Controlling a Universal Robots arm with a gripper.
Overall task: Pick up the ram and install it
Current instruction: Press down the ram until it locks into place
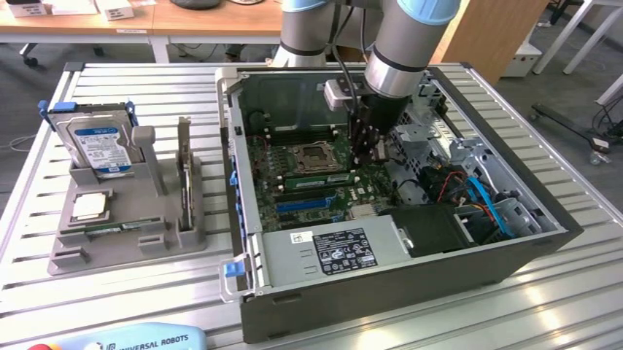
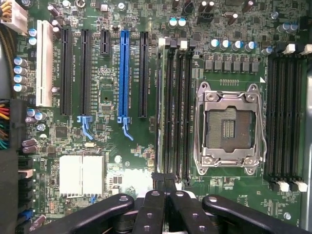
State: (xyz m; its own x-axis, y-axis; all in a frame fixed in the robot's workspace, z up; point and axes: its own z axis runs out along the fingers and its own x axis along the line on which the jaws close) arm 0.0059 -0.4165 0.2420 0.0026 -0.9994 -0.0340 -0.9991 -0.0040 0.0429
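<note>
The ram (image 1: pixel 316 177) is a long green stick standing on edge in a memory slot beside the empty processor socket (image 1: pixel 314 156), inside the open computer case (image 1: pixel 389 292). In the wrist view the ram (image 2: pixel 160 107) appears edge-on in the outermost slot of the black bank next to the socket (image 2: pixel 228 127). My gripper (image 1: pixel 375 153) reaches down into the case at one end of that stick. Its black fingers are shut together, with the gripper (image 2: pixel 165 181) right at the stick's near end. I cannot tell whether the tips touch it.
A grey holder (image 1: pixel 117 255) on the slatted table at the exterior view's left carries a blue-labelled hard drive (image 1: pixel 98 142), a square silver chip (image 1: pixel 90 206) and another green stick (image 1: pixel 122 227) lying flat. The power supply (image 1: pixel 331 251), cables and the drive cage (image 1: pixel 467 197) crowd the case.
</note>
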